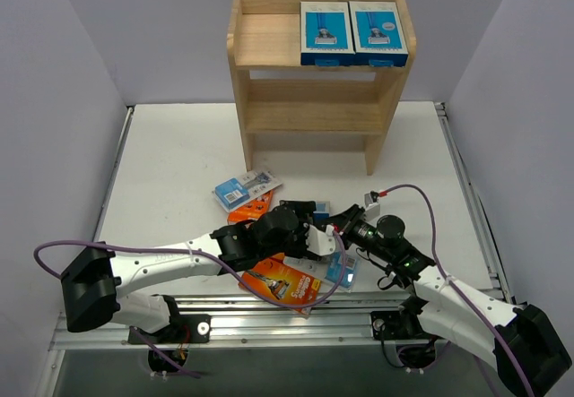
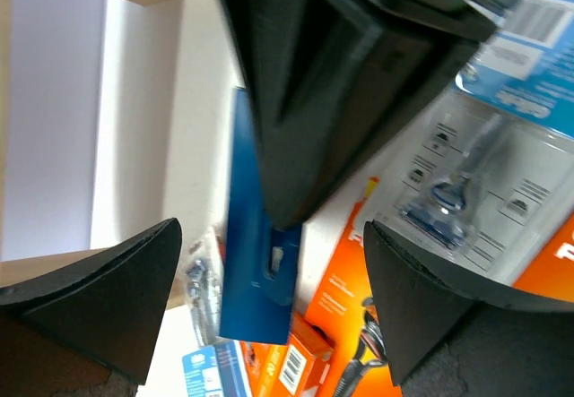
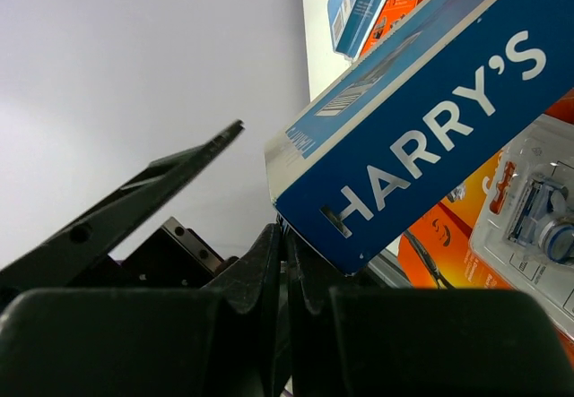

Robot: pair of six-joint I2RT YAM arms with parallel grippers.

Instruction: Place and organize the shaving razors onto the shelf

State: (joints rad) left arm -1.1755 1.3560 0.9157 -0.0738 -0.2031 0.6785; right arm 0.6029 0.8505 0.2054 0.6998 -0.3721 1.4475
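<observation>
The wooden shelf [image 1: 309,101] stands at the back, with two blue-and-white razor boxes [image 1: 352,31] on the right of its top tier. My right gripper [image 3: 287,236] is shut on the edge of a blue Harry's razor box [image 3: 430,119] and holds it tilted above the pile. My left gripper [image 2: 273,236] is open, its fingers [image 2: 117,298] wide apart on either side of that blue box [image 2: 260,271], not touching it. Below lie orange razor packs [image 2: 350,280] and a clear blister razor card [image 2: 475,191]. In the top view both grippers [image 1: 334,231] meet over the pile.
On the table lie a blue-and-white blister pack [image 1: 247,187], a small orange pack [image 1: 252,207], a large orange pack [image 1: 287,283] and a clear blister card [image 1: 343,270]. The shelf's middle and bottom tiers [image 1: 309,119] hold nothing. Purple cables loop near both arms.
</observation>
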